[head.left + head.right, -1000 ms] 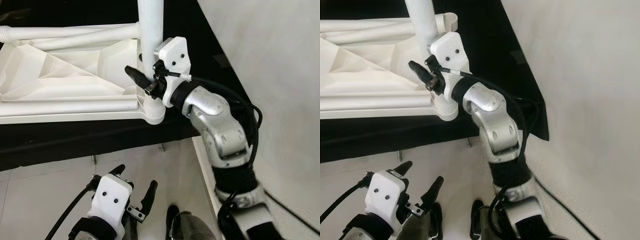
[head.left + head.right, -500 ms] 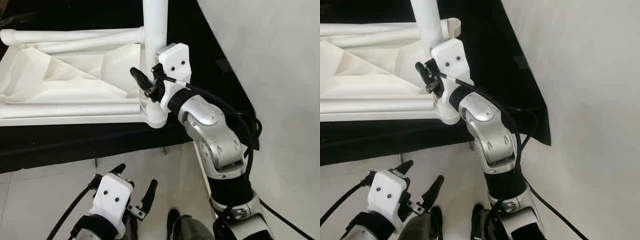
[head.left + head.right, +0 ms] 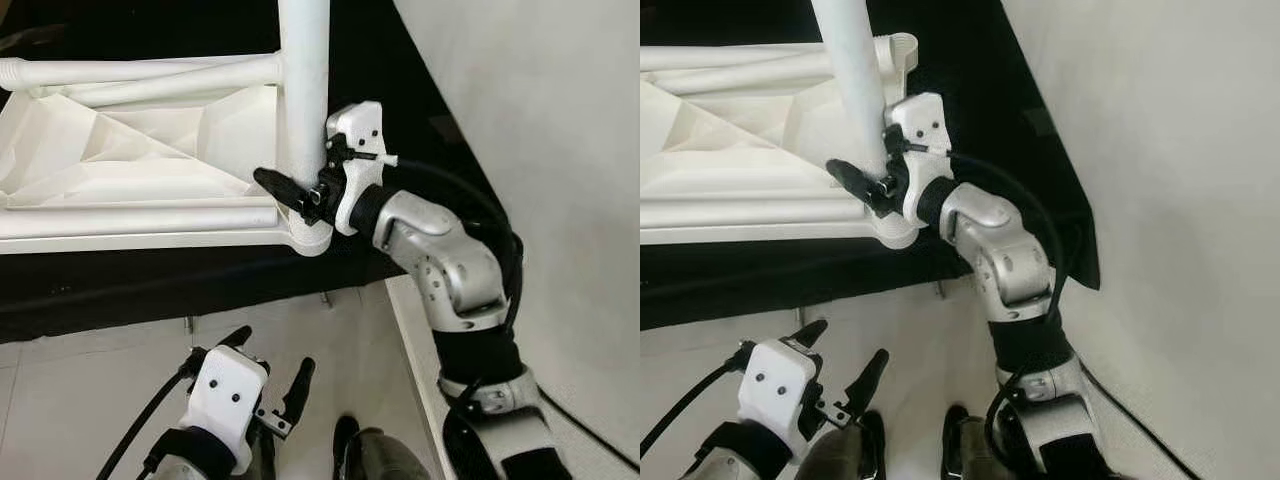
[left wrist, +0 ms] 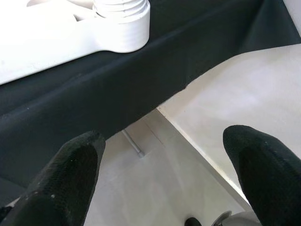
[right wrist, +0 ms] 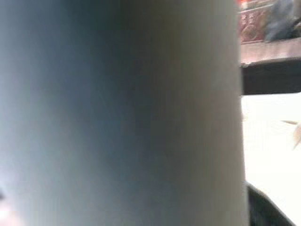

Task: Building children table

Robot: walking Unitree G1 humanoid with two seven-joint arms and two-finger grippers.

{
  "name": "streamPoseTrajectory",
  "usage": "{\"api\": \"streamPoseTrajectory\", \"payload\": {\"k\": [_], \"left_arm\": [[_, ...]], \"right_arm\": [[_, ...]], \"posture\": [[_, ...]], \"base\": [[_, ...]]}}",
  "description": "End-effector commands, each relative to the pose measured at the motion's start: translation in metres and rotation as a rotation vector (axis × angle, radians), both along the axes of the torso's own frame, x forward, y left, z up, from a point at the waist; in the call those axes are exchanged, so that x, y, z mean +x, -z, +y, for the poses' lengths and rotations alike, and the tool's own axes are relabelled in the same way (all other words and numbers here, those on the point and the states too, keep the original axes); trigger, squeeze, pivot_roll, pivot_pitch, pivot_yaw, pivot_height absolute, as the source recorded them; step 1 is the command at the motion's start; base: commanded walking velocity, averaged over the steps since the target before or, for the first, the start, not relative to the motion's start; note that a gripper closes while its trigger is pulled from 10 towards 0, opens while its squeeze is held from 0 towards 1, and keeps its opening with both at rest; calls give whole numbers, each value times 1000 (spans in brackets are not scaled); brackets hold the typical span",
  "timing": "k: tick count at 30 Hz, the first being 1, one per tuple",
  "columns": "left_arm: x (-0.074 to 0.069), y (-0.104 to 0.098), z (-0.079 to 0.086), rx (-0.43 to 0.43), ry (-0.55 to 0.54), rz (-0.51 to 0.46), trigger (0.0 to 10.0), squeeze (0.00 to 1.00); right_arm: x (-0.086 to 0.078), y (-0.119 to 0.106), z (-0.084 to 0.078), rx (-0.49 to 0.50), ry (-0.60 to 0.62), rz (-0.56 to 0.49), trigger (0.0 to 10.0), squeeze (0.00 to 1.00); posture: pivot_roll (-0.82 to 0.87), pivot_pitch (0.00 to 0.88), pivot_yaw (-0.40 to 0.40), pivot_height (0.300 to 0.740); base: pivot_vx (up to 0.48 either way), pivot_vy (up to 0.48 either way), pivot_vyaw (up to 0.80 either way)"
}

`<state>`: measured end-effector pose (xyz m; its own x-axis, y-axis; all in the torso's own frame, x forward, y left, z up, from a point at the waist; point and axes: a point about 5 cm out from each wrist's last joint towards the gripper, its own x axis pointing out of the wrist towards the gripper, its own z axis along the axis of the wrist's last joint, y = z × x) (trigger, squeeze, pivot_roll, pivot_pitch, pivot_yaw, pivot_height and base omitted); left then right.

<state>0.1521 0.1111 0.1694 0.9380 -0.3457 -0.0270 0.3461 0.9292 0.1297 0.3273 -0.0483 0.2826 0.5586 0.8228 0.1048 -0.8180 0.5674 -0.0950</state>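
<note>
A white plastic children's table [image 3: 120, 165] lies upside down on a black-draped surface. A white table leg [image 3: 303, 90] stands upright in the near right corner socket [image 3: 312, 238]. My right gripper [image 3: 300, 183] is shut on this leg just above the socket, with one black finger [image 3: 275, 186] crossing the front of the leg. Up close in the right wrist view, the leg [image 5: 117, 113] is a pale blur. My left gripper [image 3: 272, 352] hangs low over the floor, open and holding nothing. Its wrist view looks past both fingers [image 4: 70, 179] at the socket [image 4: 120, 23].
Three more white legs [image 3: 140, 70] [image 3: 140, 213] lie along the upturned table. Black cloth [image 3: 150, 285] hangs over the front edge. A white wall [image 3: 540, 120] rises close on the right. Pale tiled floor [image 3: 90, 390] and my feet [image 3: 345, 440] are below.
My right wrist has turned and dropped a little along the upright leg, so its front finger now points left and sits nearer the socket. The left gripper has stayed put.
</note>
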Motion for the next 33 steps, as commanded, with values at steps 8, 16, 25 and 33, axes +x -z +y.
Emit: {"api": "streamPoseTrajectory", "payload": {"k": [8, 16, 25, 33], "left_arm": [[-1, 5, -2, -8, -11, 11, 10000, 0], [-2, 4, -1, -5, -16, 2, 10000, 0], [-2, 4, 1, 2, -26, -7, 10000, 0], [3, 5, 2, 16, -36, -19, 10000, 0]], "right_arm": [[8, -12, -6, -36, -348, -51, 2980, 0], [22, -6, -12, -84, -419, -30, 0, 0], [22, 47, -24, -205, 174, 101, 0, 0], [-15, 83, -4, -78, 473, 231, 0, 0]], "posture": [[89, 271, -51, 740], [97, 273, -52, 740], [95, 288, -74, 740], [95, 270, -52, 740]], "base": [[0, 0, 0], [0, 0, 0], [0, 0, 0], [0, 0, 0]]}}
